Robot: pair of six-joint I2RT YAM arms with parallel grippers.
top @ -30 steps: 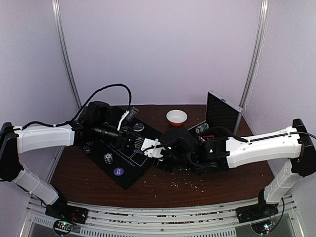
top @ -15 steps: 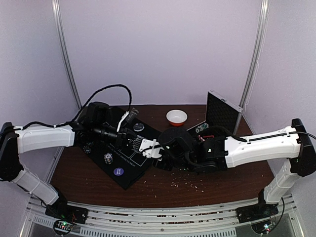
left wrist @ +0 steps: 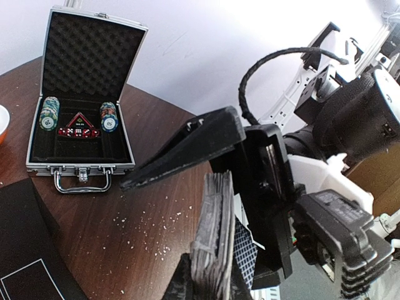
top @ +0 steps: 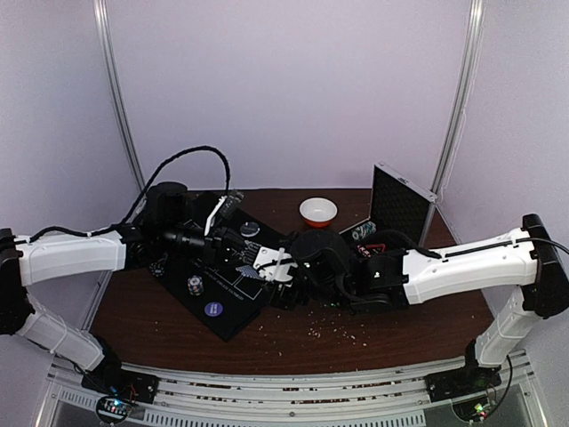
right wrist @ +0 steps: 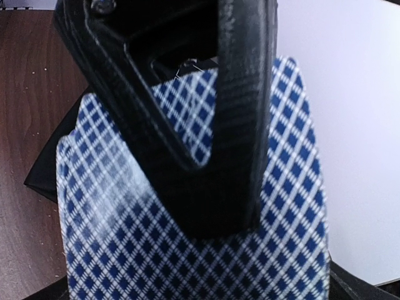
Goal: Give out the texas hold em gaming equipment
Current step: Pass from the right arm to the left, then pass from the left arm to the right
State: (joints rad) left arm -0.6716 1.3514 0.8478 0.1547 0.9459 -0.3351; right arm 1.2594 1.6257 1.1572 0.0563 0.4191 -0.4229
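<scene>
A deck of playing cards [left wrist: 215, 231] with blue-and-white diamond backs [right wrist: 187, 250] stands on edge between the jaws of my left gripper [left wrist: 212, 278], which is shut on it. My right gripper [top: 274, 267] is open, and its black fingers [left wrist: 187, 150] spread wide on either side of the deck without touching it. In the right wrist view a black finger [right wrist: 212, 125] of the left gripper crosses the card back. On the black mat [top: 227, 325] lie a striped chip stack [top: 195, 285], a purple disc [top: 213, 310] and a pale grey disc [top: 251, 229].
The silver case [left wrist: 81, 62] stands open at the back right, with chip stacks [left wrist: 49, 112] and a red triangle [left wrist: 76, 125] inside. A white bowl with an orange rim [top: 318, 211] sits at the back centre. Pale crumbs [top: 324, 331] dot the brown table.
The deck has passed from one gripper to the other: my left gripper closed on it and my right gripper then let go and opened wide. The left arm shifted slightly left.
</scene>
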